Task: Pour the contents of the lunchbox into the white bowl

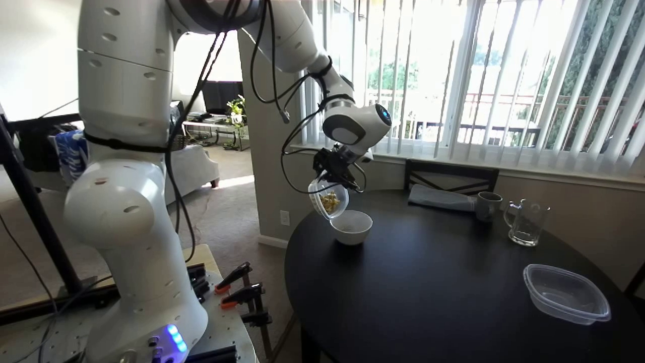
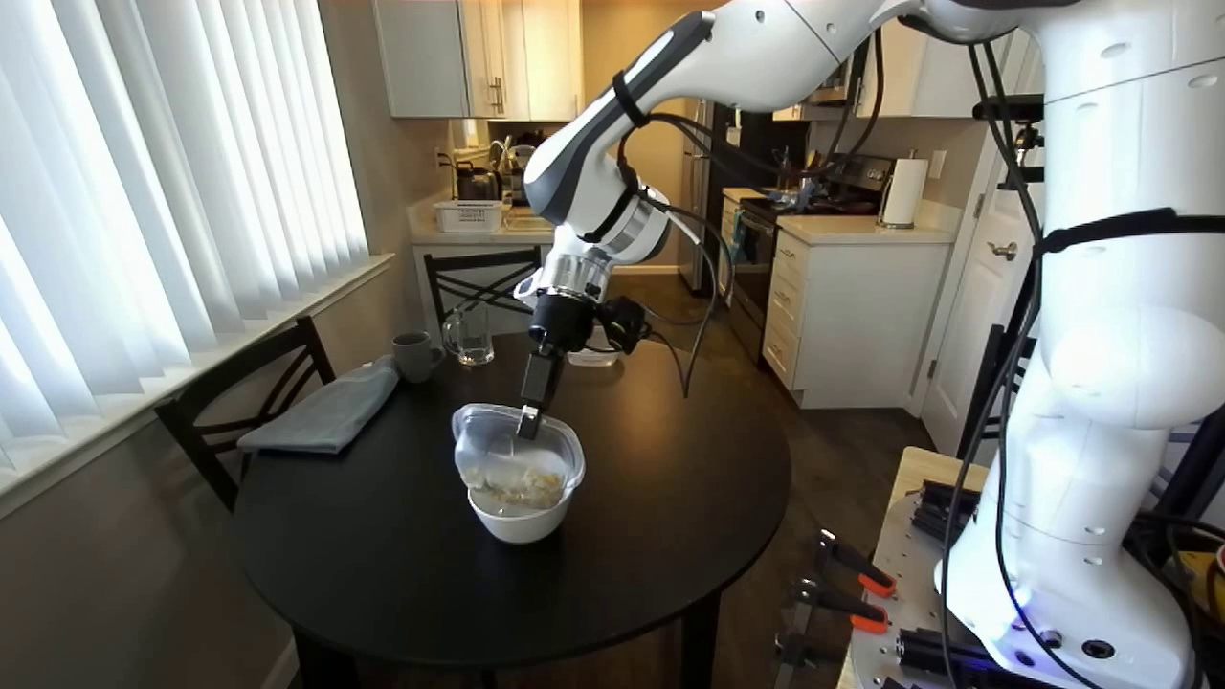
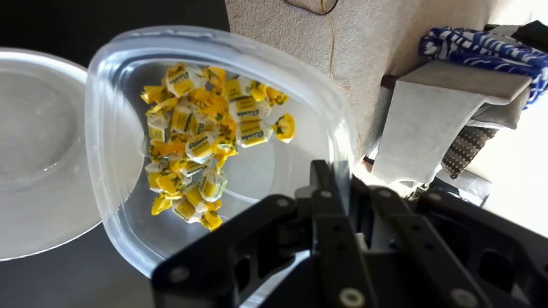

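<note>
Clear plastic, thin and glossy, makes up the lunchbox [image 3: 252,171], a rounded rectangle tilted steeply, its lowered rim at the edge of the white bowl [image 1: 352,236]; whether the two touch I cannot tell. The black pincer [image 3: 342,184] is pinched tight on the lunchbox wall. Smooth and round, the bowl stands upright on the dark round desk [image 1: 428,297]. Only the wrist view resolves the contents [image 3: 201,141], inside the lunchbox, as twist-wrapped sweets printed "Ricola"; both exterior views give mere yellowish bits. A flatter clear container [image 1: 564,292] shows whole in an exterior view.
</note>
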Controlling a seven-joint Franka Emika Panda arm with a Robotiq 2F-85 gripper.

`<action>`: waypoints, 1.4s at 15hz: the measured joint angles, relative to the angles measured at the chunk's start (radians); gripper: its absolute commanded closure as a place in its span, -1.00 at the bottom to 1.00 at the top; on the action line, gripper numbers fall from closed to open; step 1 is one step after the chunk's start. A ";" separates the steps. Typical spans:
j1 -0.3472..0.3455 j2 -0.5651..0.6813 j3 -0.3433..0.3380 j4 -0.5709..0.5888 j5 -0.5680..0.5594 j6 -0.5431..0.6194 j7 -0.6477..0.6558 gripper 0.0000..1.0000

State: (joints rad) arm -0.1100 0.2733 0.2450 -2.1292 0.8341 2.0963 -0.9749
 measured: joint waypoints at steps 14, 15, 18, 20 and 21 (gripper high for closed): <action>0.037 0.060 -0.123 0.166 0.000 -0.323 0.001 0.87; 0.038 0.073 -0.124 0.179 0.000 -0.332 0.001 0.87; 0.042 0.108 -0.127 0.214 0.000 -0.345 0.003 0.87; 0.045 0.127 -0.129 0.233 0.000 -0.359 0.006 0.87; 0.046 0.135 -0.130 0.242 0.000 -0.372 0.014 0.87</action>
State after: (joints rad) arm -0.0636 0.4086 0.1153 -1.8871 0.8338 1.7246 -0.9608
